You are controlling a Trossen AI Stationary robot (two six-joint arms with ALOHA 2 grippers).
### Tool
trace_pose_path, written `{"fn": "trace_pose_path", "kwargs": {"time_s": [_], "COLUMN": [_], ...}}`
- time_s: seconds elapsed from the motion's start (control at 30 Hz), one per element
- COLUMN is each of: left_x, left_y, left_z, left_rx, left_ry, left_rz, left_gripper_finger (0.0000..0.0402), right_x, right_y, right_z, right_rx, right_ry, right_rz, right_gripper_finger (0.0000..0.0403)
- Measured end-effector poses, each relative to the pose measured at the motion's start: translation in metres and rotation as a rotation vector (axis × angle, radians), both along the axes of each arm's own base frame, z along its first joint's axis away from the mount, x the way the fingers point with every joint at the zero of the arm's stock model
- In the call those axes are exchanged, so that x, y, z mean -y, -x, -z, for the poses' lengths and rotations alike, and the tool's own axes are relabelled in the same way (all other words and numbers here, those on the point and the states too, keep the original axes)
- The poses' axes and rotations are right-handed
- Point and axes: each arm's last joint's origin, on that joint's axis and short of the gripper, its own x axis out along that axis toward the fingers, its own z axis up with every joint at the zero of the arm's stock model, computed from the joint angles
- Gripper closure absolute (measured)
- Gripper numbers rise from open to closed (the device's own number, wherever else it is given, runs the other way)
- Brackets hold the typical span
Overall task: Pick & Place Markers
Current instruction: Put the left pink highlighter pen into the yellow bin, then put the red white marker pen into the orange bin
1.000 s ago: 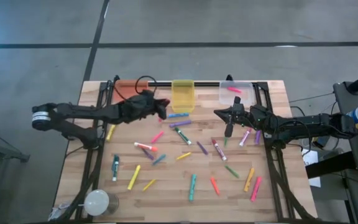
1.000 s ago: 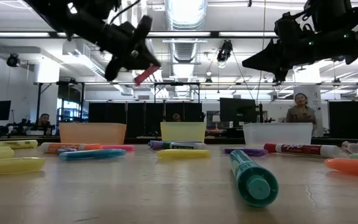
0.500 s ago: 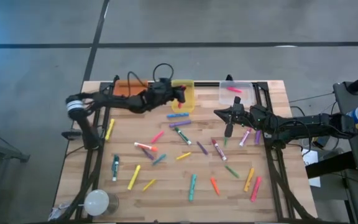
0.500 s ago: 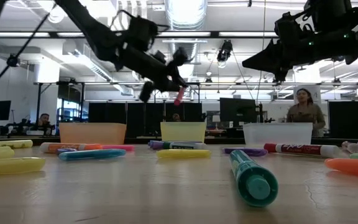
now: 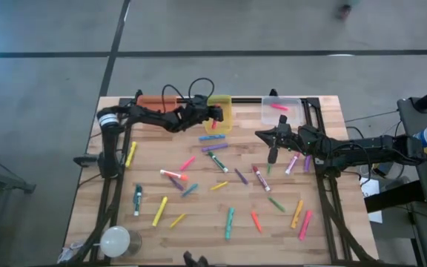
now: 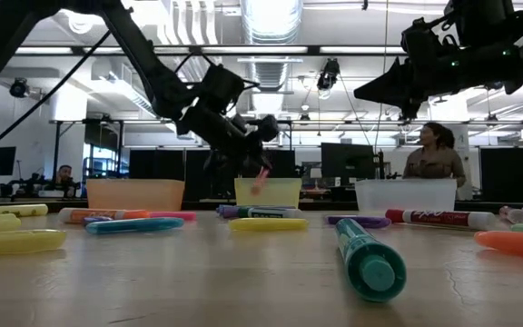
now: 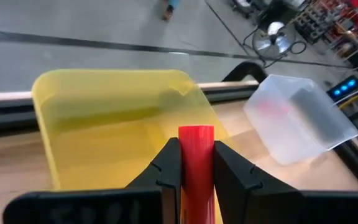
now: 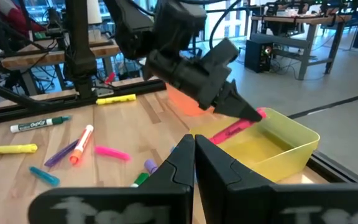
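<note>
My left gripper [image 5: 215,116] hangs over the yellow bin [image 5: 219,111] at the table's far edge, shut on a red marker [image 7: 196,155]. The low view shows that marker [image 6: 260,177] slanting below the fingers, just above the bin's rim. My right gripper [image 5: 273,153] waits shut and empty over the table's right half. Several other markers lie flat on the wooden table [image 5: 199,222]: pink, yellow, green, blue, purple and orange. One pink marker [image 5: 279,107] lies in the clear bin [image 5: 282,111]. My left gripper pinches the red marker's barrel [image 7: 196,177] between its two fingers [image 7: 168,167], coming from the table's left and slanting down. The marker's flat end [image 7: 196,132] sticks out past the fingertips. It is lifted clear and tilted over the yellow bin.
An orange bin [image 5: 150,104] stands left of the yellow one along the far edge. A teal marker [image 6: 369,254] lies close to the low camera. A white round object [image 5: 115,239] sits at the near left corner. A person [image 6: 429,154] stands in the room behind.
My left gripper has carried the red marker toward the table's right and far edge and has come down, from over the table left of the yellow bin to just above that bin. It has stayed shut on the marker.
</note>
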Motion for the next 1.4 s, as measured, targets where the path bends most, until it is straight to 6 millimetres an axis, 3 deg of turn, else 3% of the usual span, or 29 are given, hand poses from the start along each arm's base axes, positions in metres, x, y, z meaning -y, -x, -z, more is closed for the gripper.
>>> {"fn": "trace_pose_path", "kwargs": {"time_s": [0.23,0.43,0.6,0.8,0.93,1.07,1.2,1.4], "left_x": [-0.004,-0.006,-0.003,0.008,0.031,0.064,0.095,0.128], "left_y": [0.000,0.003,0.009,0.027,0.044,0.066,0.090,0.130], "left_z": [0.010,0.010,-0.010,-0.051,-0.074,-0.074,-0.054,-0.018], "left_rx": [-0.010,-0.040,-0.079,-0.174,-0.209,-0.209,-0.158,-0.014], "left_ry": [0.014,0.023,-0.020,-0.105,-0.195,-0.281,-0.336,-0.425], "left_rz": [-0.012,-0.018,0.004,0.056,0.123,0.209,0.277,0.336], "left_gripper_finger": [0.0343,0.0293,0.0267,0.0281,0.0314,0.0359,0.0396,0.0398], "right_x": [0.000,0.000,0.000,-0.001,-0.001,-0.001,-0.001,-0.011], "right_y": [0.000,0.000,0.000,0.001,0.001,0.001,0.001,-0.002], "right_z": [0.000,0.001,0.002,0.007,0.009,0.010,0.010,0.012], "right_rx": [0.000,-0.003,-0.014,-0.066,-0.077,-0.081,-0.087,-0.194], "right_ry": [-0.001,-0.004,-0.007,-0.018,-0.040,-0.047,-0.078,-0.138], "right_rz": [0.000,0.000,-0.003,-0.015,-0.017,-0.018,-0.015,-0.046], "right_gripper_finger": [0.0394,0.0394,0.0394,0.0394,0.0394,0.0394,0.0394,0.0394]}}
